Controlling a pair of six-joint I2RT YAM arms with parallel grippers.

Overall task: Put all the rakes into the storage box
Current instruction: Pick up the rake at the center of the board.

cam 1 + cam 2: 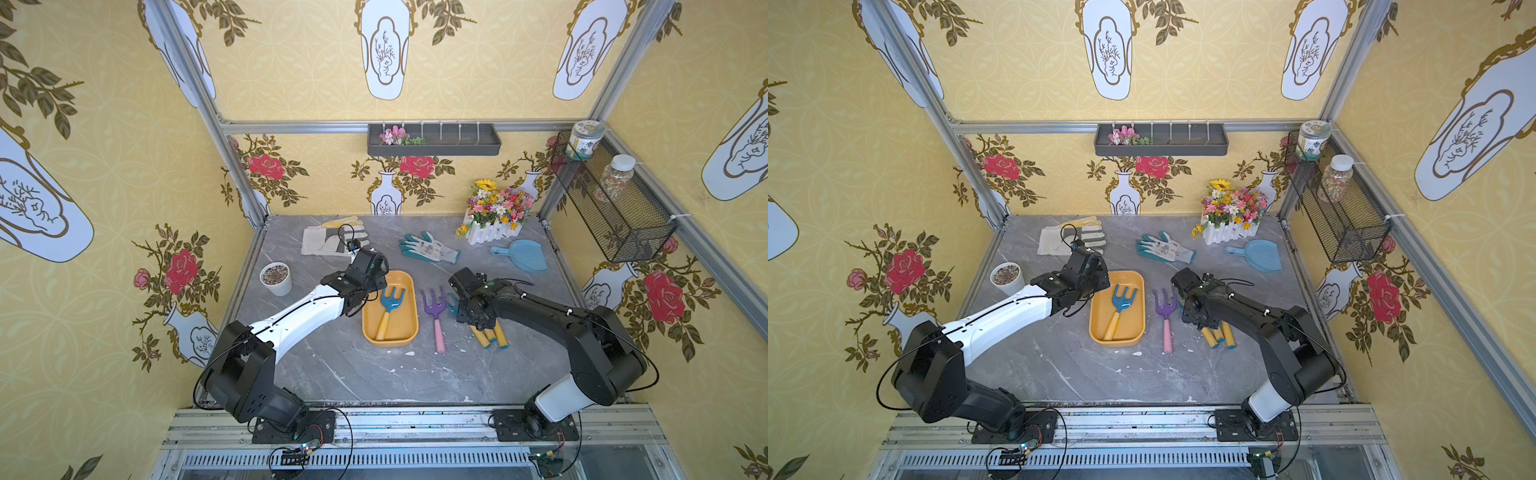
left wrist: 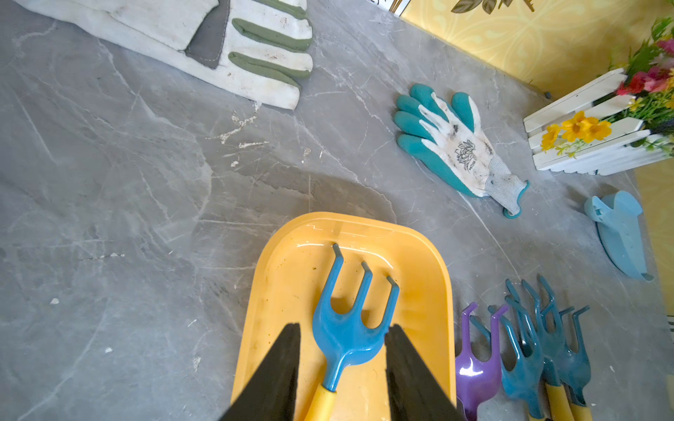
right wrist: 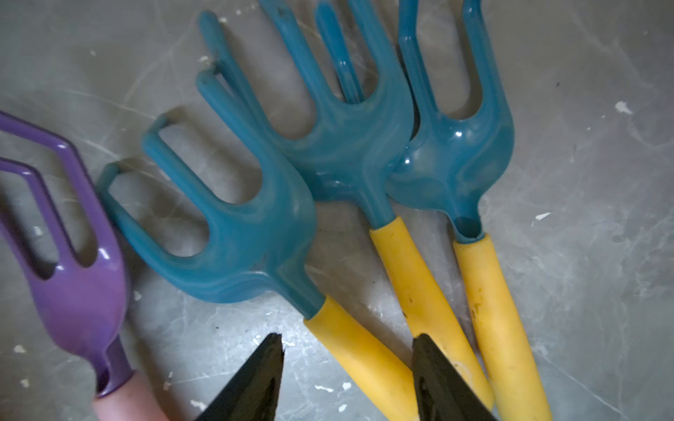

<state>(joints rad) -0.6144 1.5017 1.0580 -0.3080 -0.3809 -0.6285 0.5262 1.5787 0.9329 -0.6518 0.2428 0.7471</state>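
Observation:
A blue rake with a yellow handle (image 1: 390, 303) (image 1: 1120, 302) (image 2: 346, 335) lies inside the storage box (image 1: 405, 320) (image 1: 1133, 322) (image 2: 284, 277), a shallow orange-yellow tray. My left gripper (image 2: 344, 326) (image 1: 368, 289) hovers over the tray. It is open, with its fingers well above the rake and nothing between them. Three more blue rakes (image 3: 248, 240) (image 1: 492, 336) lie together on the table, with a purple rake (image 1: 435, 309) (image 3: 80, 291) between them and the tray. My right gripper (image 3: 347, 336) (image 1: 473, 316) is open just above them, its jaws straddling one yellow handle.
Behind the tray lie a white-and-green work glove (image 1: 328, 241) and a teal glove (image 1: 430, 248). A white pot of soil (image 1: 276, 277) stands at the left. A flower planter (image 1: 494, 216) and a blue dustpan (image 1: 523, 254) are at the back right. A grey wall trough (image 1: 434, 139) and a black mesh basket (image 1: 615, 208) hang above.

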